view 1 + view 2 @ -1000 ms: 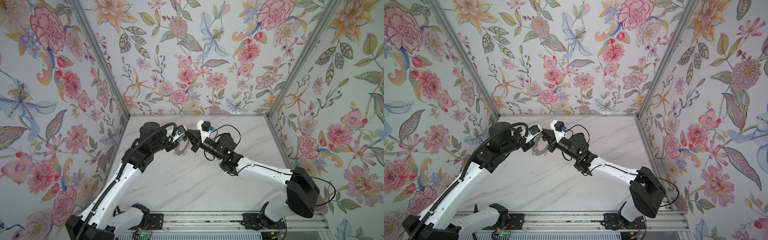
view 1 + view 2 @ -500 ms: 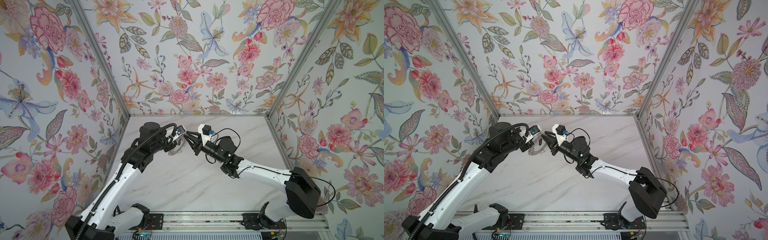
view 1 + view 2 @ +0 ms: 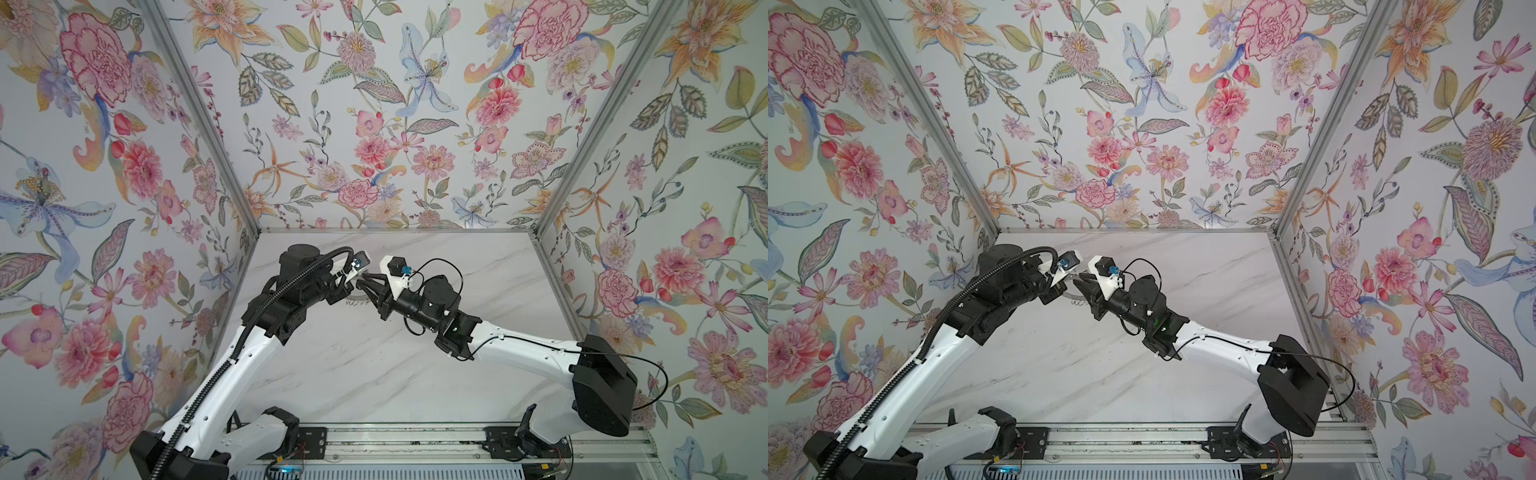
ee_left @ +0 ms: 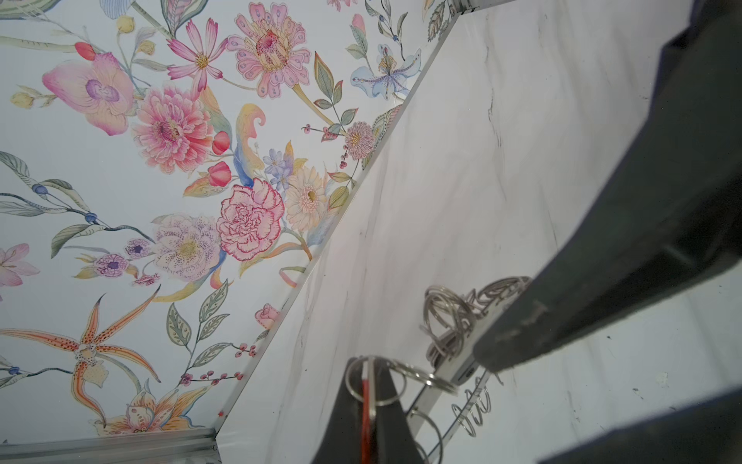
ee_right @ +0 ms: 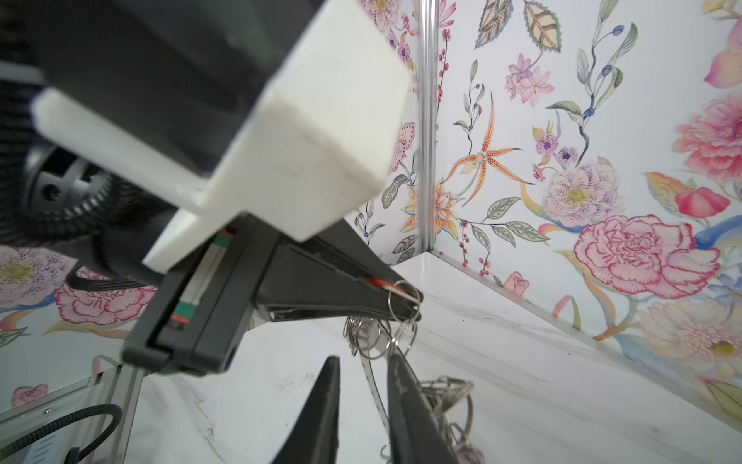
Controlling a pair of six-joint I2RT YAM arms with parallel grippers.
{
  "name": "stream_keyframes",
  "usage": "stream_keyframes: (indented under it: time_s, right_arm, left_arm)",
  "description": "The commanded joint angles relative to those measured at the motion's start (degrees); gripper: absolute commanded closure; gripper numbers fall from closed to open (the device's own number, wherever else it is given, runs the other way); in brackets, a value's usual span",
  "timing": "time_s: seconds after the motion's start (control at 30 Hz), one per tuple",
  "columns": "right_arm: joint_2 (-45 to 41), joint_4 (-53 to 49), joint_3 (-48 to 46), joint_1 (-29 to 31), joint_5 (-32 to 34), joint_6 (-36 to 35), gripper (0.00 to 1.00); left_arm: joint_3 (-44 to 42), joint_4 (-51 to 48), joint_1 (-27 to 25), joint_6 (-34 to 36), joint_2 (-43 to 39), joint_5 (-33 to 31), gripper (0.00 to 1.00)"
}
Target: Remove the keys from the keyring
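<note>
My left gripper [image 4: 368, 363] is shut on the orange-red fob [image 4: 366, 405], one of the keys. A small split ring [image 4: 371, 379] loops round its tips. That ring links to the keyring [image 4: 439, 387], a flat silver band hanging edge-on with wire loops [image 4: 475, 413] along its rim. My right gripper [image 5: 361, 357] is open, its fingers [image 5: 405, 401] astride the keyring's band [image 5: 371, 385]. The band lies close to one finger and clear of the other. A pale tag [image 5: 467, 454] hangs low on the ring. In both top views the grippers [image 3: 347, 291] [image 3: 368, 291] meet tip to tip over the keyring [image 3: 1074, 298].
The marble table [image 3: 374, 374] is boxed in by floral walls [image 3: 374, 145] at the back and both sides. An aluminium rail [image 3: 415, 440] runs along the front edge. A bunch of small loose rings [image 5: 445, 389] dangles from the keyring beside my right finger.
My right gripper's jaws have parted from shut. The keyring, seen earlier as a broad disc between the grippers, now shows only as a thin arc under them. The left gripper stays shut.
</note>
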Motion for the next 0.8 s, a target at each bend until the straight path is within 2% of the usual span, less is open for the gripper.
stream_keyframes:
  time_s: [0.0, 0.33, 0.7, 0.77]
  right_arm:
    - [1.87, -2.50, 3.28, 0.14, 1.98, -0.82, 0.78]
    - [4.22, -6.78, 7.72, -0.48, 4.15, -1.09, 0.79]
    - [5.78, -10.26, 9.93, -0.95, 4.07, -1.17, 0.87]
    - [5.73, -10.46, 9.88, -1.00, 3.99, -1.17, 0.92]
  left_arm:
    - [2.26, 0.85, 0.30, 0.29, -0.29, 0.30, 1.00]
    - [1.92, 1.08, 0.30, 0.48, -0.67, 1.00, 1.00]
    - [1.68, 1.43, 0.25, 0.85, -1.22, 0.62, 1.00]
    - [1.56, 1.49, 0.28, 0.83, -1.25, 0.56, 1.00]
